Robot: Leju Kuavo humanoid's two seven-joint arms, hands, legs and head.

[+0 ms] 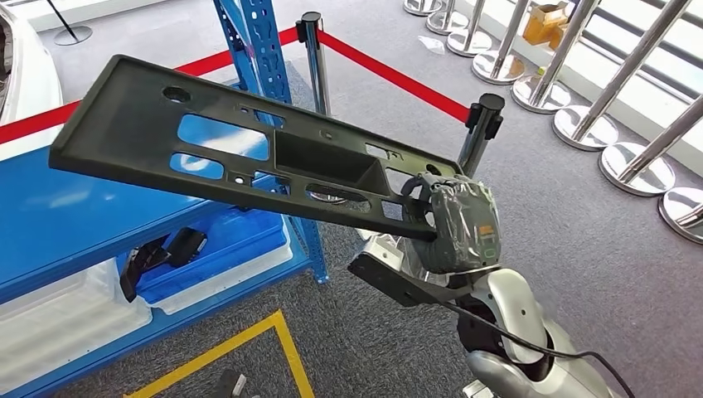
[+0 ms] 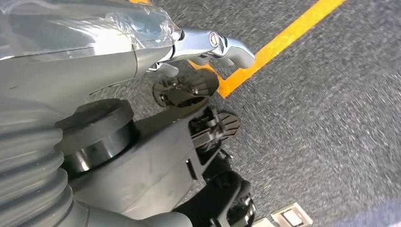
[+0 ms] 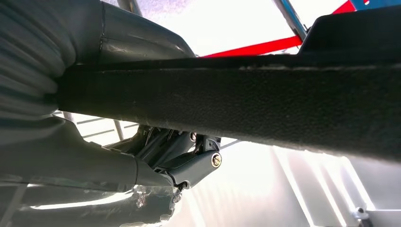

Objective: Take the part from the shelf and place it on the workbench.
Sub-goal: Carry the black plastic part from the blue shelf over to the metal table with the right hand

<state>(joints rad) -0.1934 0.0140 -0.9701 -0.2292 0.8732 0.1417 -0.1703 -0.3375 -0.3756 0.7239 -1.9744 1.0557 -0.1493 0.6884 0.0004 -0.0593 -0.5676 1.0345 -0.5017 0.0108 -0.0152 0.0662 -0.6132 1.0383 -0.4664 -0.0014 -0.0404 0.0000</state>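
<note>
The right hand [image 1: 454, 224] clamps one end of the long black perforated plastic panel [image 1: 240, 149]; held cantilevered at frame centre, it could twist loose or strike the blue metal shelf [image 1: 75, 215].

We see a matt black part [image 1: 249, 157], pierced with cut-outs through which blue shows. The shelf [image 1: 50, 207] beneath is bright blue, its perforated upright [image 1: 257, 41] the same blue. White trays [image 1: 66, 315] sit on its lower level, one of them lined blue. The belt barrier [image 1: 390, 76] is red, strung between chrome posts [image 1: 313, 58] with black caps. The carpet [image 1: 580, 224] is speckled dark grey, crossed by a yellow tape line [image 1: 249, 336]. Our right hand [image 1: 460, 224] is grey under glossy clear wrap, with a small orange patch; the arm [image 1: 522, 323] is silver. Our left hand [image 2: 94, 118] is grey and ribbed, with polished silver fingers [image 2: 213, 42].
</note>
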